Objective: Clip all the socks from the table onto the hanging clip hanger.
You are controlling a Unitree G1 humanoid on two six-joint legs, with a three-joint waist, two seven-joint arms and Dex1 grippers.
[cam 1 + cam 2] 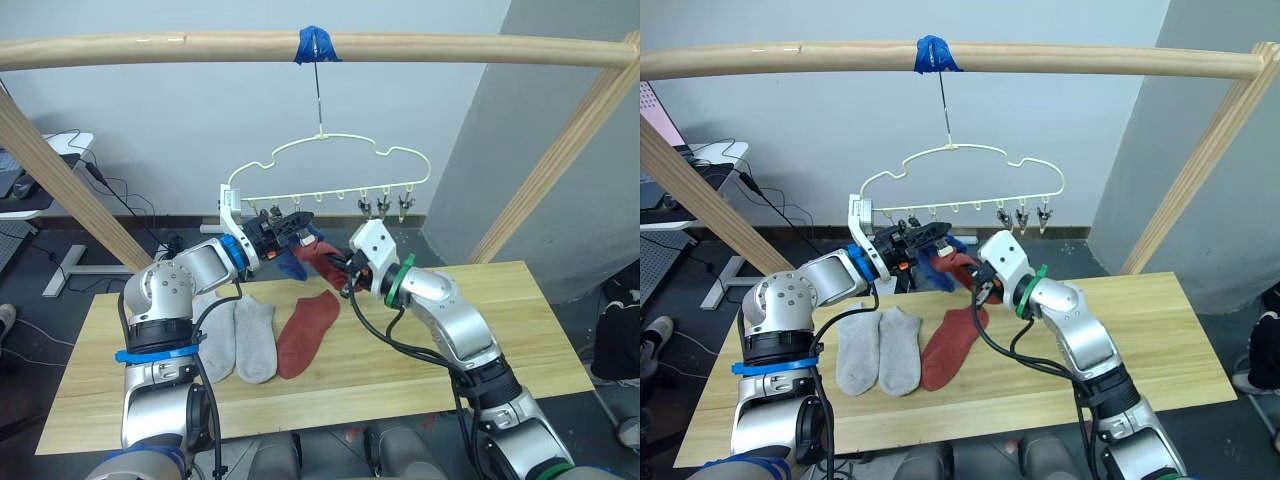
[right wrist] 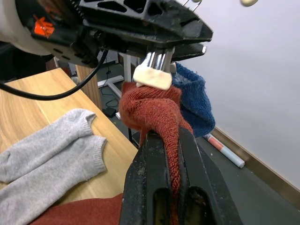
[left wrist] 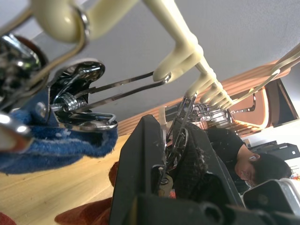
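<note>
The pale-yellow clip hanger (image 1: 325, 136) hangs from the pole above the table (image 1: 480, 330). My left gripper (image 1: 300, 222) is raised to its clip row, shut on a metal clip (image 3: 177, 136). My right gripper (image 2: 166, 140) is shut on a rust red sock (image 2: 150, 105) and holds its cuff right under that clip, whose pale tip touches the fabric. A blue sock (image 1: 293, 262) hangs from a clip just beside it. Two light grey socks (image 1: 255, 335) (image 1: 218, 335) and another rust red sock (image 1: 308, 330) lie flat on the table.
A round wooden pole frame (image 1: 150, 45) spans the table, with blue tape (image 1: 317, 43) holding the hanger's hook. Three bare clips (image 1: 383, 207) hang at the row's right end. A person (image 3: 253, 164) sits beyond the table.
</note>
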